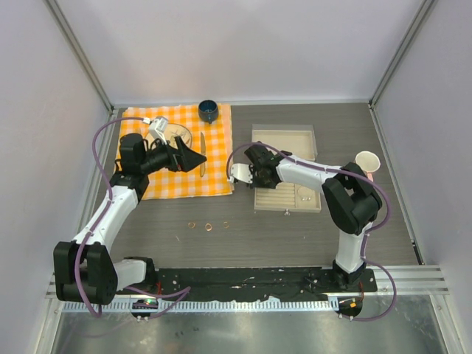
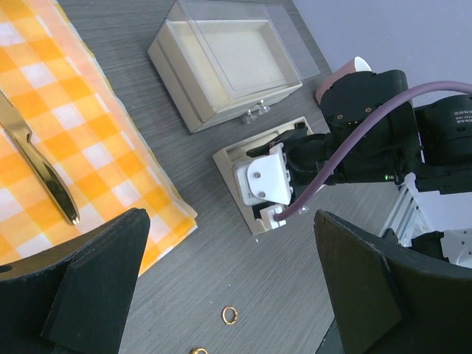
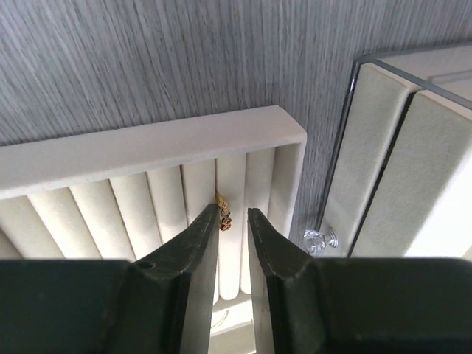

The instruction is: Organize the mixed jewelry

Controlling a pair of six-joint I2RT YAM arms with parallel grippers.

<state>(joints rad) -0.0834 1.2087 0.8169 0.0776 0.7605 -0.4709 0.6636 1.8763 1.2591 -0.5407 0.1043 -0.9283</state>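
Right wrist view: a small gold piece [image 3: 223,217] sits in a groove between two padded rolls of the ring tray [image 3: 147,144], close to the tray's far corner. It is right at the tips of the right hand [image 3: 233,214] — it lies by the tip of one finger [image 3: 199,243], just ahead of the gap rather than inside it. The two fingers stand slightly apart, with a narrow slit between them and nothing in it, so the hand grips nothing (whether that fingertip actually touches the piece I cannot tell). Just beside the tray stands a lidded box [image 3: 383,147] with a clear cover.

Top external view: the right hand hangs at the left end of the ring tray. Three gold rings [image 1: 209,226] lie in a row on the grey surface [image 1: 295,243], well apart from that hand and nearer the arm bases. The left hand [image 1: 193,157] hovers over the orange checked cloth [image 1: 169,184], next to a gold knife [image 1: 201,151].

Left wrist view — the left hand's fingers [image 2: 96,287] are spread wide with nothing between them. Two of the rings show on the surface below them, near the bottom edge of the view.
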